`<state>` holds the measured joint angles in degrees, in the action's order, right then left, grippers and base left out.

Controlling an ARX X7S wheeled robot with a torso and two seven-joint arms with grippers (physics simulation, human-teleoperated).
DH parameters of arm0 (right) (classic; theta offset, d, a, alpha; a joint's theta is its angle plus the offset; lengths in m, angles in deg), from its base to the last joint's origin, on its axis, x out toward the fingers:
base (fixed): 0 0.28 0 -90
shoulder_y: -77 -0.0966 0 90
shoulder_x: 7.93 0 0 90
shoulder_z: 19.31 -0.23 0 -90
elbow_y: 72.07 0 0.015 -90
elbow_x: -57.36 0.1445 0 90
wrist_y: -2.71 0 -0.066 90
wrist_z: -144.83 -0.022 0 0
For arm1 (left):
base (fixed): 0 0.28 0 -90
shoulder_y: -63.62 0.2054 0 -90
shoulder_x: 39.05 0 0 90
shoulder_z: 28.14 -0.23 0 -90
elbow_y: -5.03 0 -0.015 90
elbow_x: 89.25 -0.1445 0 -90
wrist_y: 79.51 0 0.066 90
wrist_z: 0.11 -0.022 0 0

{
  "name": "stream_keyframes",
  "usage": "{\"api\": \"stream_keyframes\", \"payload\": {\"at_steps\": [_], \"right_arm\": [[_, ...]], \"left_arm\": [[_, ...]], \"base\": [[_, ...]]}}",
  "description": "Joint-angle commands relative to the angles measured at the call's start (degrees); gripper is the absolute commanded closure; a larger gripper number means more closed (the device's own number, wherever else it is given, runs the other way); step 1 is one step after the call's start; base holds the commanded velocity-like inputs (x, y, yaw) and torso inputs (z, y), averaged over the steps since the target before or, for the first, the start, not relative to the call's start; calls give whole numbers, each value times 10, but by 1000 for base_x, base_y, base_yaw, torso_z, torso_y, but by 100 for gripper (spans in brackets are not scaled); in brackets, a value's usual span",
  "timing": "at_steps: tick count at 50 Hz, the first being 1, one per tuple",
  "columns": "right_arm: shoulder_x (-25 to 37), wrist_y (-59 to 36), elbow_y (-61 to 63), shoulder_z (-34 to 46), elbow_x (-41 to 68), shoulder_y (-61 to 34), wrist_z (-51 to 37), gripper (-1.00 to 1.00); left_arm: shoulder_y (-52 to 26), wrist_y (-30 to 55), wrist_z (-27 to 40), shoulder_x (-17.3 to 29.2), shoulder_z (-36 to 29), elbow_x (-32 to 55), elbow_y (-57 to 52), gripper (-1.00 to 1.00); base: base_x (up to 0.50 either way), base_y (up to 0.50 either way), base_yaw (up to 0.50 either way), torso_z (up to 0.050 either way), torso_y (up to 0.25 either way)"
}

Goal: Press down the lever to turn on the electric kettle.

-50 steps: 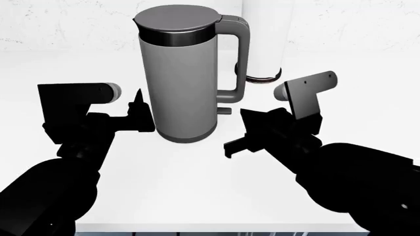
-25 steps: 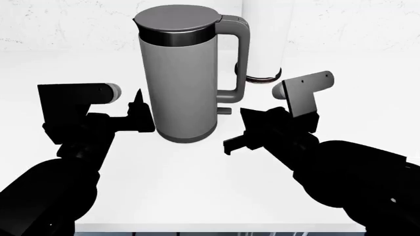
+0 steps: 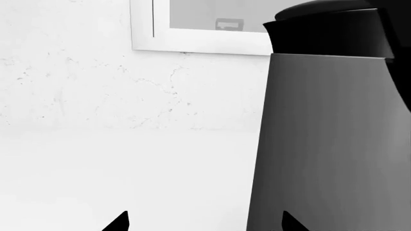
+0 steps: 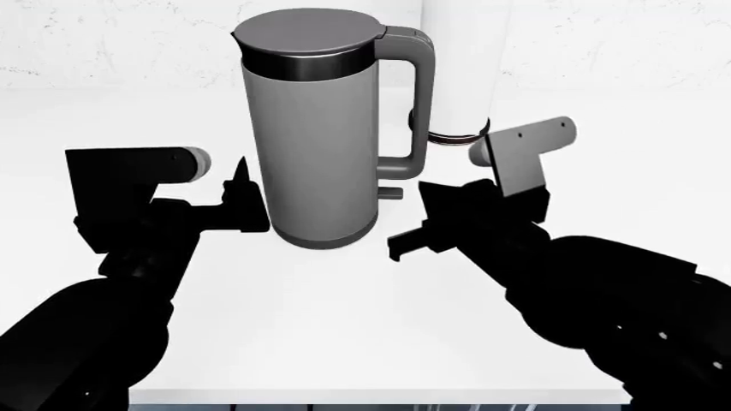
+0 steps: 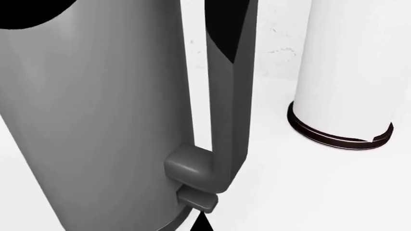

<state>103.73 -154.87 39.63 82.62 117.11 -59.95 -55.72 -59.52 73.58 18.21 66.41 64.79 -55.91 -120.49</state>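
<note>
The electric kettle (image 4: pixel 308 128) is a tall grey cylinder with a flat lid and a loop handle (image 4: pixel 420 103), standing on the white counter. The lever (image 4: pixel 392 192) is a short grey tab under the handle's foot. My right gripper (image 4: pixel 420 204) is shut and empty, just right of the lever. In the right wrist view its tip (image 5: pixel 203 224) sits right below the lever (image 5: pixel 196 198), beside the kettle body (image 5: pixel 96 120). My left gripper (image 4: pixel 228 193) is open and empty at the kettle's left side. In the left wrist view one fingertip (image 3: pixel 292 224) overlaps the kettle (image 3: pixel 334 144).
A white cylinder (image 4: pixel 457 68) with a dark ring at its base stands behind and right of the kettle, and shows in the right wrist view (image 5: pixel 347 72). A white wall with a framed panel (image 3: pixel 205 29) rises behind. The counter's front edge (image 4: pixel 377 396) is near me.
My right gripper has crept a little left and forward, closer to the kettle's lever. The left arm and the kettle have not moved.
</note>
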Motion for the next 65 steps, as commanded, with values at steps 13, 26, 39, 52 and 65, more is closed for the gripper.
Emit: {"api": "stream_keyframes", "payload": {"at_steps": [13,26,39,52,65], "right_arm": [[-1,32,-46,33,-27,-14,37,100],[-1,48,-70,45,-43,-15,46,100],[-1,66,-84,59,-58,-16,58,100],[-4,82,-103,75,-69,-20,76,100],[-4,98,-122,88,-84,-23,86,100]], "left_arm": [[-1,-4,6,3,-3,5,4,-100],[-3,-6,9,4,-5,8,8,-100],[-3,-8,12,6,-7,11,9,-100],[0,-9,15,9,-6,16,5,-100],[-1,-12,17,11,-9,18,8,-100]], "base": [[0,0,0,0,0],[0,0,0,0,0],[0,0,0,0,0],[0,0,0,0,0],[0,0,0,0,0]]}}
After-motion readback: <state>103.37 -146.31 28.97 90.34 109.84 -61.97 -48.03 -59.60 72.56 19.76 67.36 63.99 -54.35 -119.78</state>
